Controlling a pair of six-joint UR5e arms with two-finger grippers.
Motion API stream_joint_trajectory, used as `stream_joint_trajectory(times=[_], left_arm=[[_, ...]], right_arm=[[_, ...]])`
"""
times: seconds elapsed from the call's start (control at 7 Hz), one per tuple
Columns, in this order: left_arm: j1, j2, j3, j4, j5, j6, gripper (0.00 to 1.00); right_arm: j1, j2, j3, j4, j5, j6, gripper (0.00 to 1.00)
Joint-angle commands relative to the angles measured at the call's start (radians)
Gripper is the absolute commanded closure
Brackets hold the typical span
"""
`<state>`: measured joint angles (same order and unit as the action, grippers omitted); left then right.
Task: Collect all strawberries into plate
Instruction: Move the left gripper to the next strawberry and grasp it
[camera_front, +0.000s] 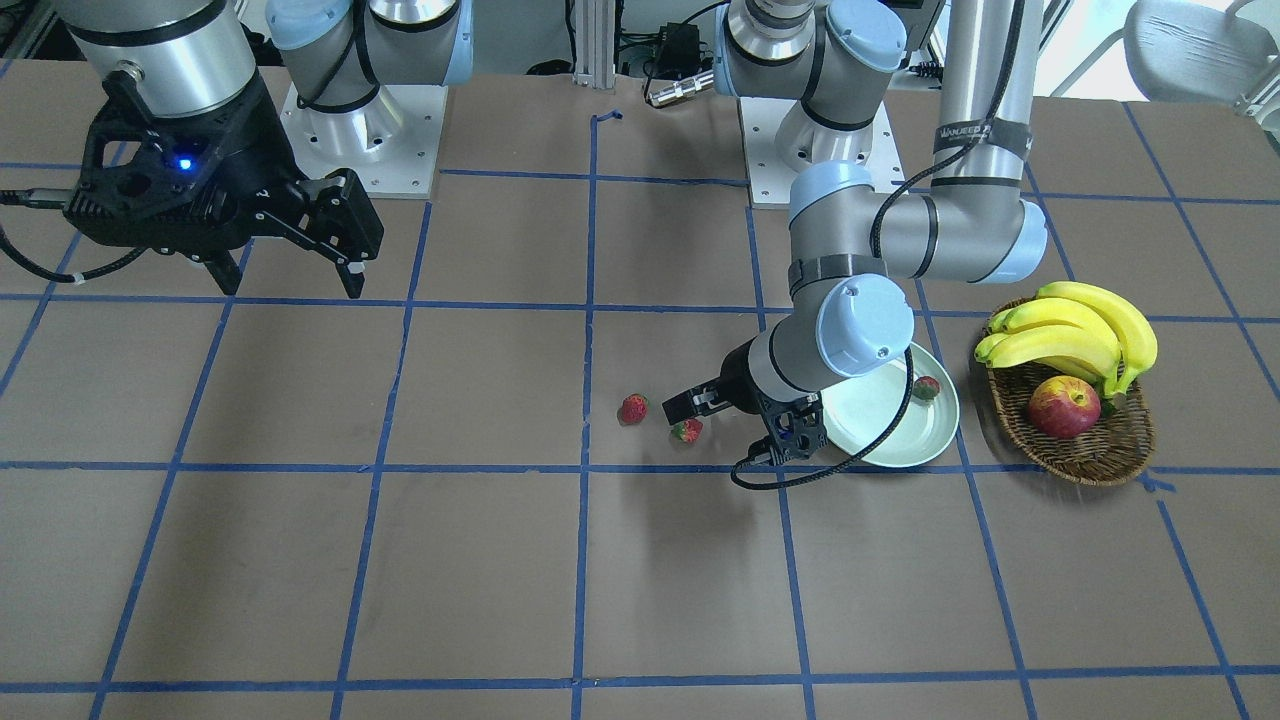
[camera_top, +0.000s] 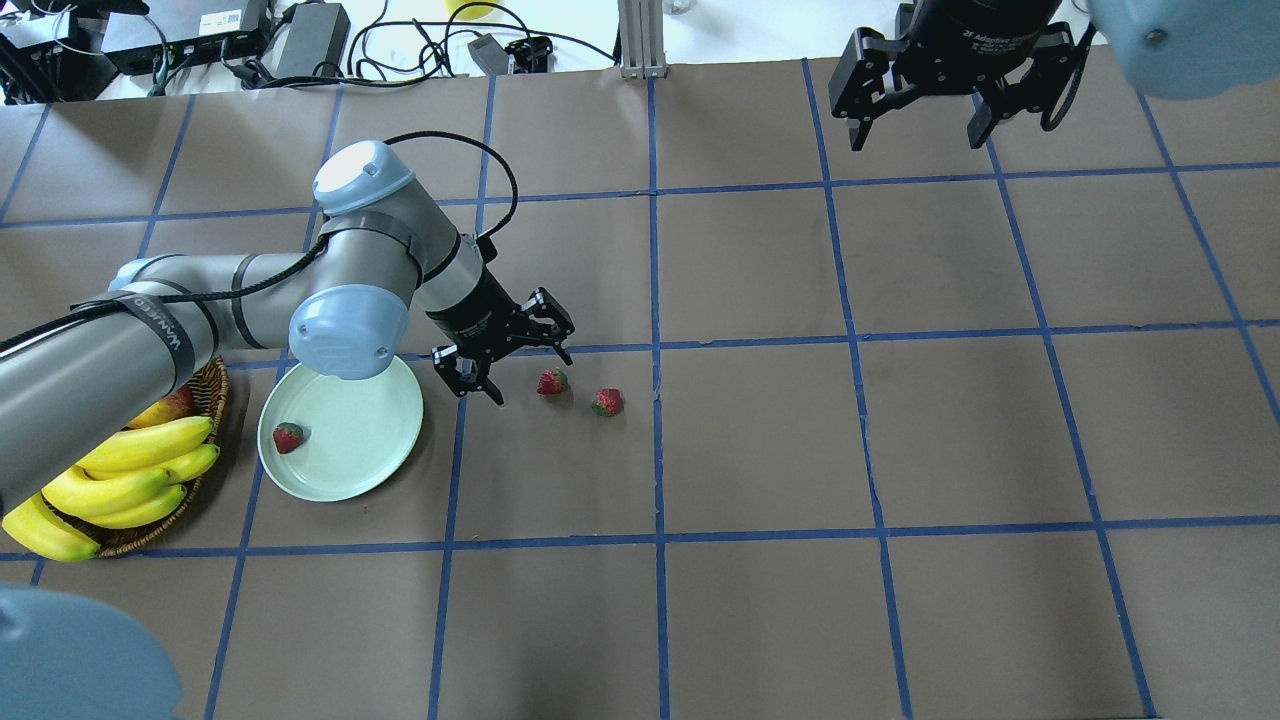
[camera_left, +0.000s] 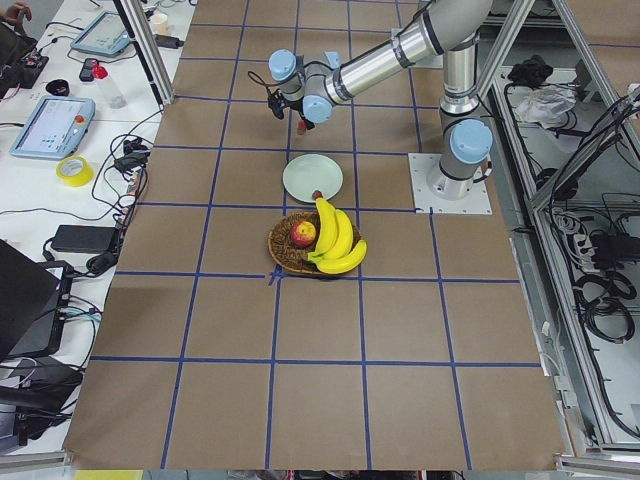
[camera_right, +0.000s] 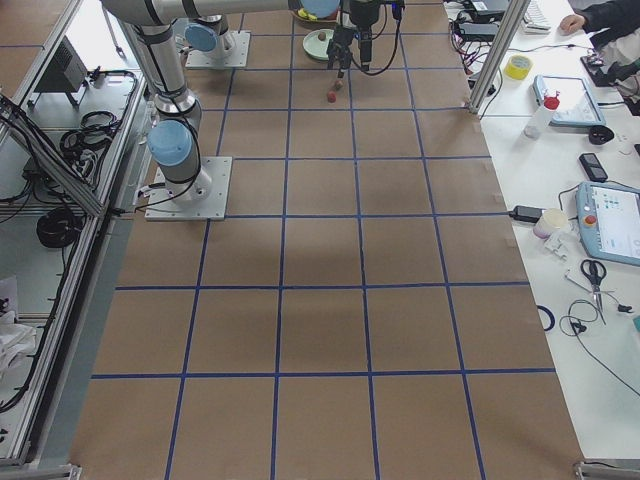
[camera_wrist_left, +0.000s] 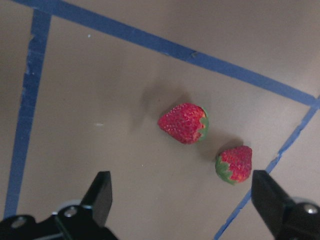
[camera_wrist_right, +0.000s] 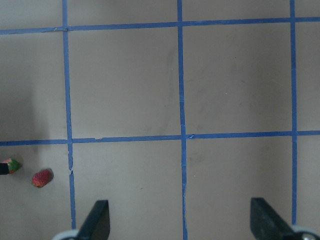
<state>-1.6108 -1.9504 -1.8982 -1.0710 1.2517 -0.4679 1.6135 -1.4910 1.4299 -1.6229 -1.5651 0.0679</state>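
Currently left hand spread wide, empty; nearest strawberry just ahead; second strawberry beside it; third strawberry on plate.

Round mint plate lying flat, one red strawberry inside near rim, two strawberries close together outside it

Overhead view: left arm covers part of basket and most of apple beside plate. Right wrist view: one strawberry clipped at left edge.
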Motion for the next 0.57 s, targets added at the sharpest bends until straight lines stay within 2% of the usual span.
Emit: stream_joint_trajectory(times=[0.0, 0.14, 0.29, 0.43], left_arm=[[-0.003, -0.064, -0.002, 0.049, -0.002, -0.086, 0.00], [-0.003, -0.074, 0.002, 0.063, -0.001, -0.087, 0.00], [-0.003, -0.082, 0.004, 0.090, -0.005, -0.095, 0.40], [-0.003, -0.082, 0.005, 0.091, -0.006, -0.094, 0.99]], right_arm=[[0.000, 0.000, 0.000, 0.000, -0.001, 0.000, 0.00], [0.000, 0.000, 0.000, 0.000, -0.001, 0.000, 0.00], [0.000, 0.000, 0.000, 0.000, -0.001, 0.000, 0.00], [0.000, 0.000, 0.000, 0.000, -0.001, -0.002, 0.00]])
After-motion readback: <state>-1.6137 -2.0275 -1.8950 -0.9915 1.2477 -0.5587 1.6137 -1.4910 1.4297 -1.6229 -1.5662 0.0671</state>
